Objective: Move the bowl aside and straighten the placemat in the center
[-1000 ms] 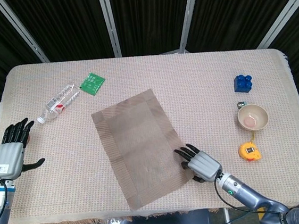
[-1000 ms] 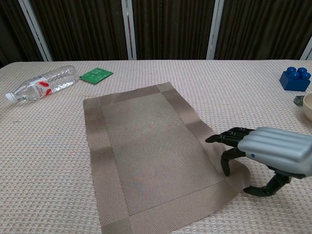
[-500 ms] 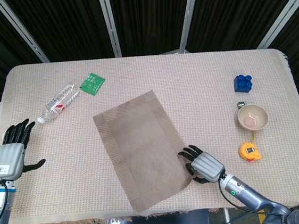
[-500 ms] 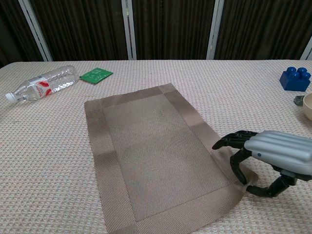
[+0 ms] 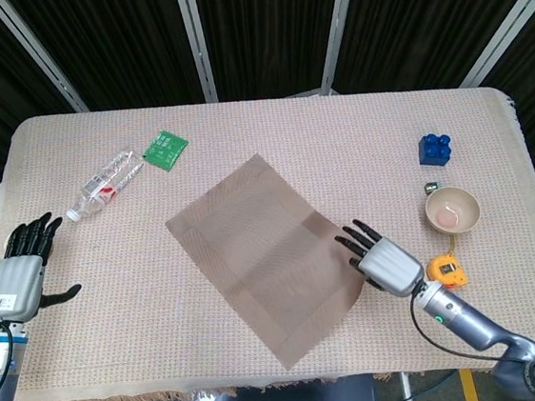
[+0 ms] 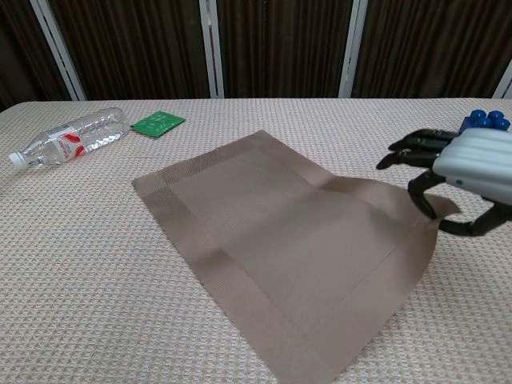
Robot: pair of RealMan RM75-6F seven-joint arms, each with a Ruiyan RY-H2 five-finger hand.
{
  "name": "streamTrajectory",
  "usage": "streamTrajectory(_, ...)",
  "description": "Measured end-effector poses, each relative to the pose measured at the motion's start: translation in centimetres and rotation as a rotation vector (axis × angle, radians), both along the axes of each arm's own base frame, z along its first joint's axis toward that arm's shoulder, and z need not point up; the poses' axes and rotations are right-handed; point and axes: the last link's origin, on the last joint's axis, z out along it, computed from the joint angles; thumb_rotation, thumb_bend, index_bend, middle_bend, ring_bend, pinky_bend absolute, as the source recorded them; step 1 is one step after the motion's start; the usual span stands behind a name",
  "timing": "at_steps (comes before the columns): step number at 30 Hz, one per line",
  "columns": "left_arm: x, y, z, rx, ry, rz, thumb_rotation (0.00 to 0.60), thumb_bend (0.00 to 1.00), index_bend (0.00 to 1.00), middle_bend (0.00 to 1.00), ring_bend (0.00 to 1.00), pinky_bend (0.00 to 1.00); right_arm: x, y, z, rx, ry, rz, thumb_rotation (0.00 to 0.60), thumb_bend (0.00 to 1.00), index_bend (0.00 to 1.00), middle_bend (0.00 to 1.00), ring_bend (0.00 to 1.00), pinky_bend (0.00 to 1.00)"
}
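The brown placemat (image 5: pixel 264 254) lies skewed in the middle of the table, with one corner pointing at the front edge. My right hand (image 5: pixel 384 260) pinches the right corner between thumb and fingers. In the chest view that corner of the placemat (image 6: pixel 280 248) is raised off the cloth under my right hand (image 6: pixel 472 172). The cream bowl (image 5: pixel 452 210) stands upright to the right of that hand, apart from the mat. My left hand (image 5: pixel 22 274) hovers at the table's left edge with its fingers spread, holding nothing.
A plastic bottle (image 5: pixel 103 184) lies on its side at the back left, next to a green packet (image 5: pixel 164 149). A blue block (image 5: pixel 435 147) sits behind the bowl. A yellow tape measure (image 5: pixel 447 270) lies in front of it, close to my right wrist.
My right hand has risen and swung right and away from me, dragging its corner. The placemat has turned counterclockwise and now lies more skewed. The left hand stayed put.
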Motion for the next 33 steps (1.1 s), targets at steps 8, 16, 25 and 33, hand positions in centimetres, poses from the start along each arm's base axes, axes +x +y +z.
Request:
streamTrajectory(8,0.1,0.1,-0.2,-0.005,0.000,-0.001,0.600,0.11,0.00,0.00,0.00,0.00,0.7,-5.6,3.7,-0.162,0.185,0.157,0.600,0.33,0.65,0.10,0.00,0.00)
streamTrajectory(16,-0.1,0.2,-0.3,-0.006,0.006,0.009,0.600,0.11,0.00,0.00,0.00,0.00,2.9,-10.1,3.2,-0.233,0.328,0.270,0.600,0.16,0.39,0.04,0.00,0.00)
streamTrajectory(25,-0.4,0.2,-0.5,-0.017,0.012,0.014,0.600,0.11,0.00,0.00,0.00,0.00,2.7,-10.3,3.4,-0.332,0.284,0.200,0.600,0.00,0.00,0.00,0.00,0.00)
streamTrajectory(33,-0.1,0.2,-1.1,-0.047,0.025,-0.018,0.600,0.12,0.00,0.00,0.00,0.00,1.9,-5.5,6.0,-0.334,0.010,0.036,0.600,0.00,0.00,0.00,0.00,0.00)
